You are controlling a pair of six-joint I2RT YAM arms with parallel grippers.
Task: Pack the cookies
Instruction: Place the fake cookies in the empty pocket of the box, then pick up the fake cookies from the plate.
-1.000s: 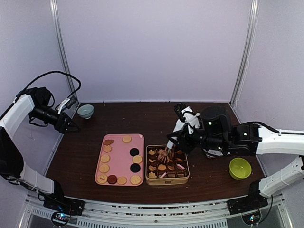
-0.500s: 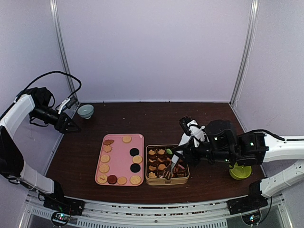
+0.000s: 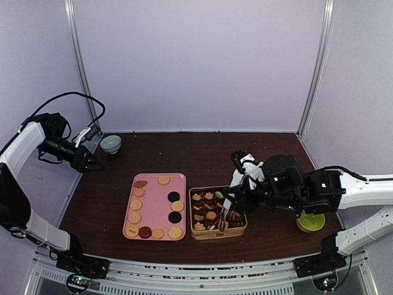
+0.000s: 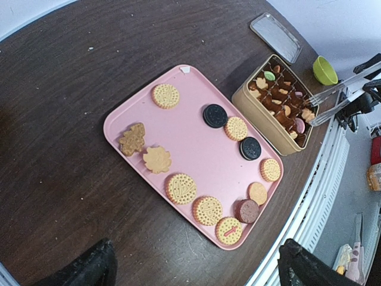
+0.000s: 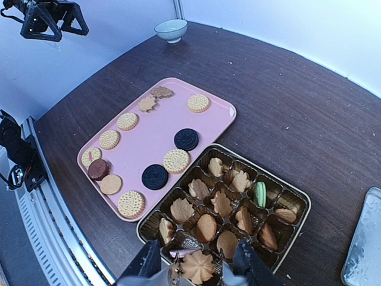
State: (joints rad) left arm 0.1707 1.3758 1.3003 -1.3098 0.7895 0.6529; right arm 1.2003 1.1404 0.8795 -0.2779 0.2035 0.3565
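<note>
Right wrist: right gripper [image 5: 196, 265] clamps tongs [image 4: 331, 113] above cookies [image 5: 176, 161]; left gripper [image 4: 197, 257] spread wide; embossing unreadable.

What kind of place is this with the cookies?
Probably a robot test booth, not a kitchen: plain pale walls with metal posts, two robot arms at the table, the right gripper holding tongs over a cookie tin.

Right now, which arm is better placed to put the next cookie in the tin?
Right. The right gripper holds the tongs over the tin, next to the pink tray of cookies. The left gripper hangs open far away, near the small bowl.
</note>
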